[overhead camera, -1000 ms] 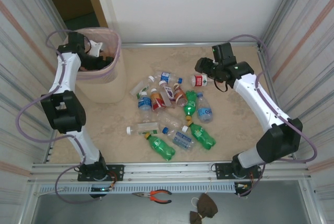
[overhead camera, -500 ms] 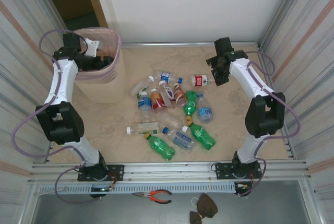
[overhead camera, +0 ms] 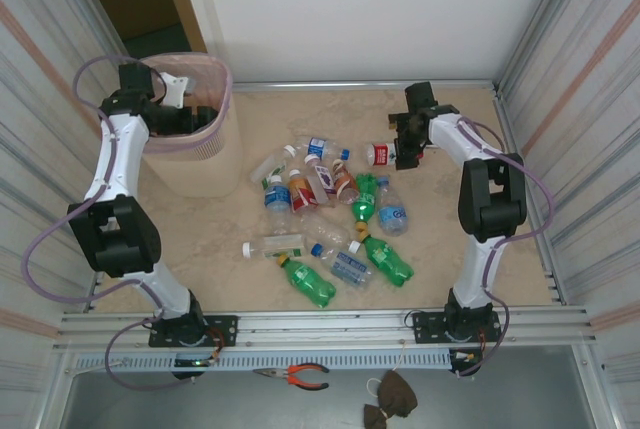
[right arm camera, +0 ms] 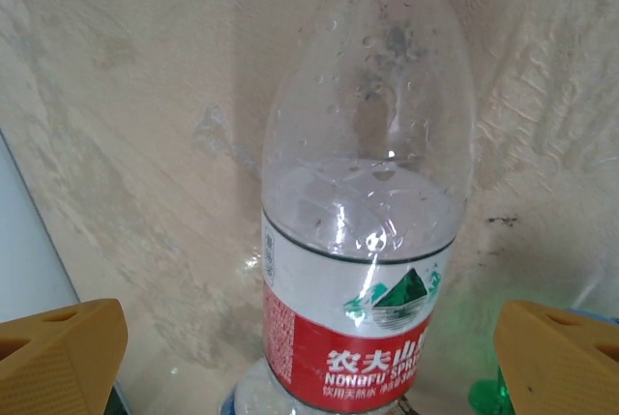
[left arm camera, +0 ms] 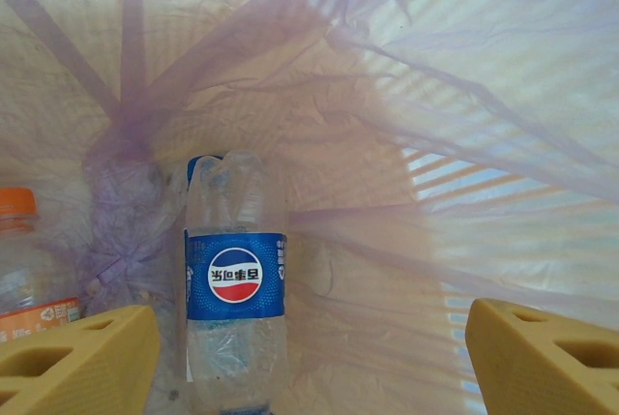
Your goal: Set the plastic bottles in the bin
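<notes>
Several plastic bottles (overhead camera: 330, 211) lie scattered mid-table, clear and green. A clear one with a red and white label (overhead camera: 381, 154) lies at the heap's far right; it runs up the middle of the right wrist view (right arm camera: 363, 270). My right gripper (overhead camera: 408, 147) hovers just above it, open, its yellow fingers (right arm camera: 68, 352) wide on either side without touching. The bin (overhead camera: 200, 164) stands far left. My left gripper (overhead camera: 188, 109) reaches inside its rim, open and holding nothing. Below it, a blue-labelled bottle (left arm camera: 234, 289) and an orange-capped one (left arm camera: 29, 270) rest on the pink liner.
Corrugated walls close in both sides, and a white wall stands behind. Two green bottles (overhead camera: 308, 284) (overhead camera: 388, 261) and a clear one (overhead camera: 272, 245) lie nearest the arm bases. Red-handled pliers (overhead camera: 298, 376) rest on the front ledge beside a dark brown object (overhead camera: 390, 397).
My right arm has shifted away from the right wall, and its gripper has come down over the red-labelled bottle with the jaws widening. The left gripper shifted slightly inside the bin.
</notes>
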Controlling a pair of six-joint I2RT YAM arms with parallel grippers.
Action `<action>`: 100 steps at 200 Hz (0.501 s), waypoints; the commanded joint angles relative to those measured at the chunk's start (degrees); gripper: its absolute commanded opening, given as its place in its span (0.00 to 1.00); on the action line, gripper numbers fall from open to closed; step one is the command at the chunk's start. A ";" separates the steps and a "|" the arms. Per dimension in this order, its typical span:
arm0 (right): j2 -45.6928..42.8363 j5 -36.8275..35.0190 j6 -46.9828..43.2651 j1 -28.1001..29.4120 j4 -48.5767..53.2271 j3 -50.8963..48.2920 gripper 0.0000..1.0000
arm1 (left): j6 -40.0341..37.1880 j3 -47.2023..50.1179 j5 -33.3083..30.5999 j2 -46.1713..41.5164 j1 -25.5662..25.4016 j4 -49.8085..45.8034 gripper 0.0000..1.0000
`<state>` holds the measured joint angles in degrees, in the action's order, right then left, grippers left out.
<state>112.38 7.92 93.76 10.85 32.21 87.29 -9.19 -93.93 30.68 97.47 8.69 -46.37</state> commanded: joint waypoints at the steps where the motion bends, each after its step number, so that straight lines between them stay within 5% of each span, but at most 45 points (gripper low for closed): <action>1: -0.31 1.53 4.48 0.05 -6.55 -4.81 0.95 | 0.58 0.70 2.06 -2.46 0.87 0.36 0.83; 100: -0.59 -0.27 6.55 0.05 -23.35 -15.74 0.88 | 1.38 1.45 4.22 -2.56 2.19 1.84 0.82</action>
<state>112.38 8.86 97.91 10.85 15.16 73.54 -8.51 -93.23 33.21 97.38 10.46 -45.04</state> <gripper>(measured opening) 0.895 0.823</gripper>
